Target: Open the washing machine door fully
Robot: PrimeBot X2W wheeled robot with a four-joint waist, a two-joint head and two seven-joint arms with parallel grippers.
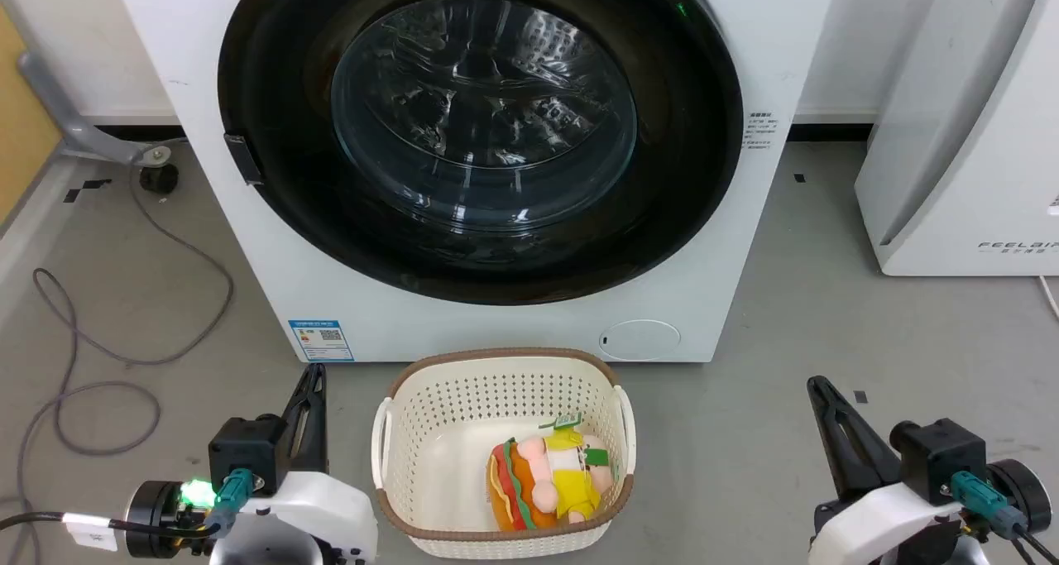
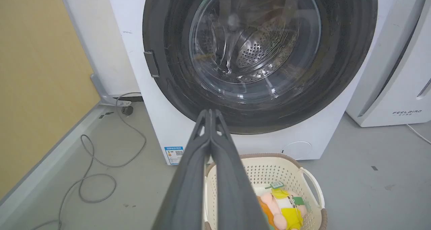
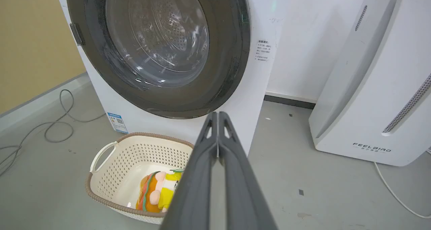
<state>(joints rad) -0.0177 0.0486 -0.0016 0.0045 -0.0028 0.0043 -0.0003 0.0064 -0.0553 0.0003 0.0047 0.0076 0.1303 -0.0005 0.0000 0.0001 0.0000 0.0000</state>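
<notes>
The round black washing machine door point(image 1: 484, 131) is shut flat on the big white washing machine point(image 1: 248, 284), up at 12 o'clock. The left gripper point(image 1: 313, 376) is at 7 o'clock and the right gripper point(image 1: 819, 385) at 5 o'clock, both well apart from the door. Each has its two fingers pressed together, holding nothing. A basket point(image 1: 505, 356) with a soft toy point(image 1: 550, 478) sits at 6 o'clock.

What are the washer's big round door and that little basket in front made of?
The washing machine door looks like glossy black plastic, mirror-shiny, around a clear bulging centre, probably glass. The basket seems matte cream plastic, moulded with small holes; its brown rim looks woven.
</notes>
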